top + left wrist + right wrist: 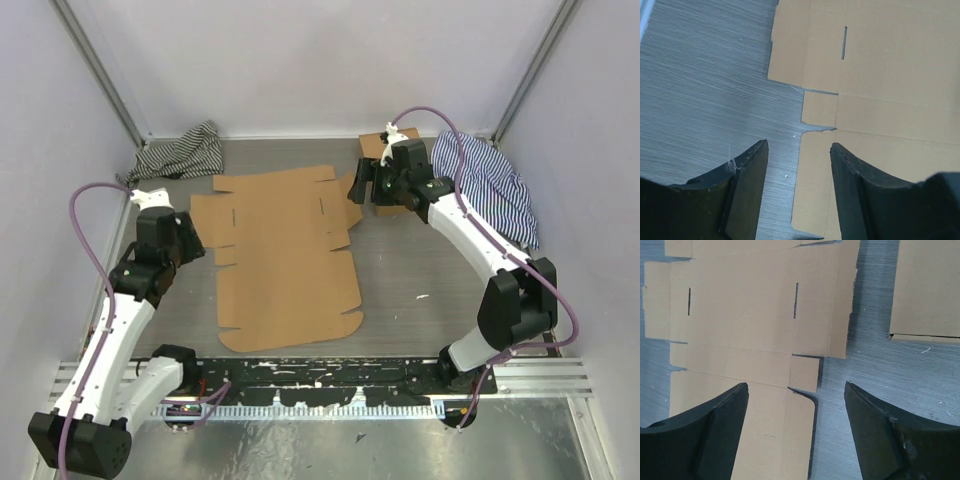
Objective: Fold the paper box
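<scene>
The paper box (pixel 285 255) lies flat and unfolded in the middle of the table, a brown die-cut sheet with flaps and slots. My left gripper (pixel 194 240) hovers at its left edge. In the left wrist view that gripper (pixel 799 145) is open, and its jaws straddle the edge of a side flap (pixel 815 185) without touching it. My right gripper (pixel 368 186) hangs over the sheet's far right corner. It (pixel 796 385) is open too, with the right edge of the sheet (pixel 750 315) below the gap. Neither holds anything.
A smaller brown cardboard box (pixel 385 146) stands at the back right, just behind my right gripper, and shows in the right wrist view (pixel 927 285). A striped cloth (pixel 185 152) lies at the back left. Another striped cloth (pixel 492 185) lies at the right wall.
</scene>
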Controlling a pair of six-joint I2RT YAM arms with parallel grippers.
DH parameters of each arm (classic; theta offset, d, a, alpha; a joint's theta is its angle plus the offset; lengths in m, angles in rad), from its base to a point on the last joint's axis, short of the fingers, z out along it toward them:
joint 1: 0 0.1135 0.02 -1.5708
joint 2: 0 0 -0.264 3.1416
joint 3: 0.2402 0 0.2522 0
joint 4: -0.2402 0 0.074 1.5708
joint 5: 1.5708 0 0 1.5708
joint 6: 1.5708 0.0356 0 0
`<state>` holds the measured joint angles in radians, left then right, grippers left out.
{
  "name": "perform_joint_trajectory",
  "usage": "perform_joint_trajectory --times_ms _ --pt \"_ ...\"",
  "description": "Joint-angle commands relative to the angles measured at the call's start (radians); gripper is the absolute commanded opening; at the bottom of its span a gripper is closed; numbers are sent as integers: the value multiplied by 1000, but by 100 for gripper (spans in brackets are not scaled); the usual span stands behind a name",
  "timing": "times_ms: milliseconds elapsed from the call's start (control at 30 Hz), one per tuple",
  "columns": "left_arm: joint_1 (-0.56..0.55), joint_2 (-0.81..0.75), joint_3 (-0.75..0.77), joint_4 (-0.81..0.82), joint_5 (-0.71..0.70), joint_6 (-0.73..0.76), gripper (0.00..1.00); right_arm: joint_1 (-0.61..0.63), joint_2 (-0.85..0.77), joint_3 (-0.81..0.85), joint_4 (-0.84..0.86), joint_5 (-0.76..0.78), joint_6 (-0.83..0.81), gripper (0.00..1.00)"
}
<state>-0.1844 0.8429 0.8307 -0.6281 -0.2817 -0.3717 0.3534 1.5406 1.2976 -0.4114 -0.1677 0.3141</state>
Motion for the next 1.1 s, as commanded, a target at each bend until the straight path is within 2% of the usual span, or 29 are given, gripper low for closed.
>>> perform_joint_trajectory --times_ms 0,500,833,1067 --pt "-3 13 38 -11 17 -14 60 2 7 34 51 -15 20 83" --pt "-3 10 42 -26 -16 -42 59 2 152 58 -17 57 46 83" --pt "-2 5 34 -15 -1 -36 59 6 293 108 -16 9 71 70" --pt "-3 7 31 -11 4 -38 59 58 323 89 -7 13 88 68"
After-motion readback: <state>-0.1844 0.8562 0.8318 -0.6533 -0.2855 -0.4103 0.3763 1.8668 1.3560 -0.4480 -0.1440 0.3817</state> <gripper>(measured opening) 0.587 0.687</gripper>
